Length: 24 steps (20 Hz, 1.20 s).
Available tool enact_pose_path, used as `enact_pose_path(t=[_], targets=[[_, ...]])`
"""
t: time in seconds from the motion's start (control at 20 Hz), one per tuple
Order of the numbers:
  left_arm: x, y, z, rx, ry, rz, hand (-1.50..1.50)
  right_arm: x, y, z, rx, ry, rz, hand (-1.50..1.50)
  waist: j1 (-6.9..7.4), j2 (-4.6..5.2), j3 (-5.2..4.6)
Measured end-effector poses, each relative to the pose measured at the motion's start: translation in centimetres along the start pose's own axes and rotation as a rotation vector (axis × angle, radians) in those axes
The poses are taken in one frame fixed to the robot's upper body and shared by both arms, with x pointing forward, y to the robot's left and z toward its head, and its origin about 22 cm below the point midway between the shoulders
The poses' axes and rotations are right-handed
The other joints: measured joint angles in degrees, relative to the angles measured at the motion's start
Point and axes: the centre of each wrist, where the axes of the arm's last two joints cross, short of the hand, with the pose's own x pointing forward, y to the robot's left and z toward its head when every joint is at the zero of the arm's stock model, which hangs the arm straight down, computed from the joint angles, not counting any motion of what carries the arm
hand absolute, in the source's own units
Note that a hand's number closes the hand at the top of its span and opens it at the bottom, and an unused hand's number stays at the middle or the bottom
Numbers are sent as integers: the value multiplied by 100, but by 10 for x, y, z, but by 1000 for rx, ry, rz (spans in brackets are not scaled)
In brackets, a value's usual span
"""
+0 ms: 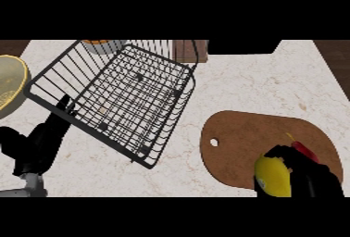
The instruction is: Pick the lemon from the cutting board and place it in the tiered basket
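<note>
Black wire forms the tiered basket (120,99) at far left, where the left hand (37,141) rests with fingers straight and empty. At near right, the right hand (304,173) curls round the lemon (273,177) over the cutting board (253,143); it should lift clear before swinging left.

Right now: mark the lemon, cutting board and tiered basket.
lemon (272,177), head view, on its bare yellow side.
cutting board (249,139), head view, on bare brown surface near the middle.
tiered basket (130,99), head view, on the wire floor.
</note>
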Motion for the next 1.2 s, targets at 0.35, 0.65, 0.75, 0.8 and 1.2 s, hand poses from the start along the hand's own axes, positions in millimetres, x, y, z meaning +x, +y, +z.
enact_pose_path(t=[0.35, 0.65, 0.75, 0.8, 1.2], targets=[[3, 0, -3, -23, -7, -1, 0, 45, -49, 13, -118, -122, -201, 150, 66, 24, -6], [6, -3, -10, -29, -4, 1, 0, 98, -64, 10, -65, -178, -252, 150, 117, 35, -8], [7, -3, -9, -31, -9, -2, 0, 116, -69, 4, -64, -203, -266, 150, 139, 39, -8], [8, -5, -8, -32, -6, -4, 0, 126, -71, 3, -64, -218, -267, 150, 150, 39, -10], [11, -9, -14, -36, -16, -14, 0, 196, -60, -33, -46, -295, -255, 150, 227, 47, -9]])
